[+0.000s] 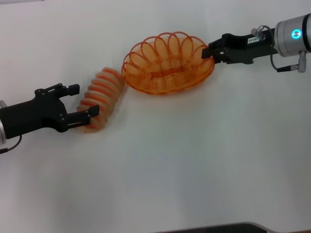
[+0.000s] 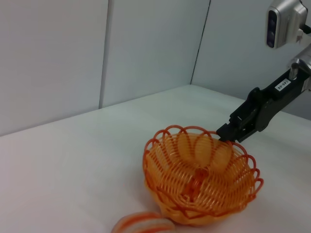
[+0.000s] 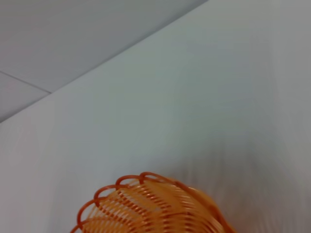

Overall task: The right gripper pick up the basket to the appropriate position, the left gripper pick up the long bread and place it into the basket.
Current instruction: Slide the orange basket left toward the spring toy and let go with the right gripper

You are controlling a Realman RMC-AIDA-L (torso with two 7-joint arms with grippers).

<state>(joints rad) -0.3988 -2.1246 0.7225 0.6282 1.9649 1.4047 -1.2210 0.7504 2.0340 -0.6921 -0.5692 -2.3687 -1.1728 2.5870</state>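
Observation:
The orange wire basket (image 1: 167,65) sits at the upper middle of the white table, with nothing in it. My right gripper (image 1: 210,52) reaches in from the right and is opening at the basket's right rim. The left wrist view shows that same gripper at the far rim of the basket (image 2: 199,182). Part of the basket's rim (image 3: 146,206) shows in the right wrist view. The long bread (image 1: 101,98), pale with orange ridges, lies just left of the basket. My left gripper (image 1: 82,101) is open, one finger over the bread's near end, the other left of the bread. One tip of the bread (image 2: 143,224) shows in the left wrist view.
The white table (image 1: 184,160) stretches wide in front of the basket and the bread. Pale wall panels (image 2: 97,48) stand behind the table's far edge. A dark edge (image 1: 233,228) shows at the near bottom of the head view.

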